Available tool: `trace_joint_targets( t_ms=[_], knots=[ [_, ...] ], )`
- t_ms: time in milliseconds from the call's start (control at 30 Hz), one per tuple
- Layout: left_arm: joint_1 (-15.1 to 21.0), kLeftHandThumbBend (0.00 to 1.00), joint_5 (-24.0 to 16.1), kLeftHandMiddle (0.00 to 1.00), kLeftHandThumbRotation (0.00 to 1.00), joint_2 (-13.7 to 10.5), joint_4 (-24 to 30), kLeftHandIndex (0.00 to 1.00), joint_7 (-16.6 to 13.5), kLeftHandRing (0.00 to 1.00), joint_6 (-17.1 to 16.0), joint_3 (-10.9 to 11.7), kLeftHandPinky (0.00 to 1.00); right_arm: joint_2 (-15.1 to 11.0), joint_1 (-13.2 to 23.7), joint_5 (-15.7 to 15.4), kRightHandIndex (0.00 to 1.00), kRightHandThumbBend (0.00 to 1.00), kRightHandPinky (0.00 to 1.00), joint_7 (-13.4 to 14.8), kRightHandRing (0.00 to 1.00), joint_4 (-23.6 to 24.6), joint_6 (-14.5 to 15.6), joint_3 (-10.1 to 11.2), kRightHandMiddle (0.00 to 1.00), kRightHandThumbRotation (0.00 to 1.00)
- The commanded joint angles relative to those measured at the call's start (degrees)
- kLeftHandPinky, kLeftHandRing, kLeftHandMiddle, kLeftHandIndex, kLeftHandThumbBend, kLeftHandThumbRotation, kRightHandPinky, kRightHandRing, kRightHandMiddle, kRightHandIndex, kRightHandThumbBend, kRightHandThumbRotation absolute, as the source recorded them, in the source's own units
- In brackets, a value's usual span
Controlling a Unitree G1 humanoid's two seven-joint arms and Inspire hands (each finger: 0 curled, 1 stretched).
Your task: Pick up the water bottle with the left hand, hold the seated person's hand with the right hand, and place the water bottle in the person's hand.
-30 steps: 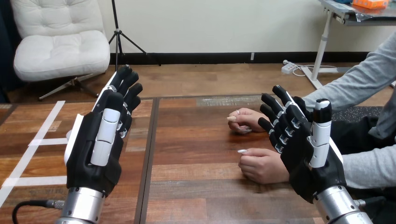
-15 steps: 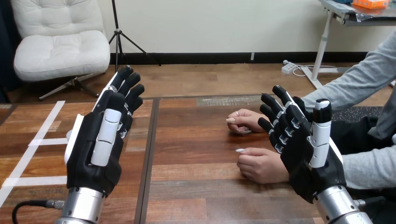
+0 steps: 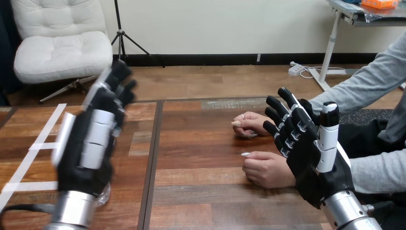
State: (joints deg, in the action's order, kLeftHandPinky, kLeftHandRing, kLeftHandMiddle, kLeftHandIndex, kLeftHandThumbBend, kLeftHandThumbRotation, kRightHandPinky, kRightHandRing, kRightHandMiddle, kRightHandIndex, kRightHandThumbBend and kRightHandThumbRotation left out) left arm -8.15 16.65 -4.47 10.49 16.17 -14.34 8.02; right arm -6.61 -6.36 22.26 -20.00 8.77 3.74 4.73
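- Water bottle (image 3: 102,195): just a clear, glassy sliver peeks out low on the tabletop (image 3: 201,143), tucked against the wrist of the left robot hand (image 3: 88,153). The rest is hidden behind that hand, so I can't tell whether it is upright or lying.
- Left robot hand stands tall over that spot, fingers extended and gripping nothing. The pickup is not yet made.
- My read on doing this step well: bring the palm down beside the bottle's body, not on top of it. Wrap the fingers and thumb around its middle, then lift it straight off the wood.
- Right robot hand (image 3: 313,158) is up too, fingers spread apart and empty. It sits right beside the person's nearer hand (image 3: 267,168); whether they touch, I can't tell.
- The person's nearer hand rests loosely curled on the tabletop, and the person's farther hand (image 3: 251,123) lies curled just beyond it.
- The count: one bottle, two robot hands, two hands of the person.
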Motion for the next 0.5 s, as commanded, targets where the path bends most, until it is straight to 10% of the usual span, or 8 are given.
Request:
trace_joint_targets(
  t_ms=[0, 467],
  knots=[
    [6.1, 0.83, 2.2, 0.93, 0.83, -2.4, 3.2, 0.91, -1.5, 0.92, -3.4, 5.0, 0.93, 0.2, 3.3, 0.8, 1.00, 1.00, 1.00, -0.1, 1.00, 1.6, -0.5, 0.4, 0.97, 1.00],
    [10.2, 0.85, -0.2, 0.92, 0.87, -7.5, -2.2, 0.88, -4.1, 0.92, -8.0, 12.1, 0.86, 0.2, 3.5, 0.6, 1.00, 1.00, 1.00, -0.4, 1.00, 1.2, -0.9, 0.1, 0.97, 1.00]
  ],
)
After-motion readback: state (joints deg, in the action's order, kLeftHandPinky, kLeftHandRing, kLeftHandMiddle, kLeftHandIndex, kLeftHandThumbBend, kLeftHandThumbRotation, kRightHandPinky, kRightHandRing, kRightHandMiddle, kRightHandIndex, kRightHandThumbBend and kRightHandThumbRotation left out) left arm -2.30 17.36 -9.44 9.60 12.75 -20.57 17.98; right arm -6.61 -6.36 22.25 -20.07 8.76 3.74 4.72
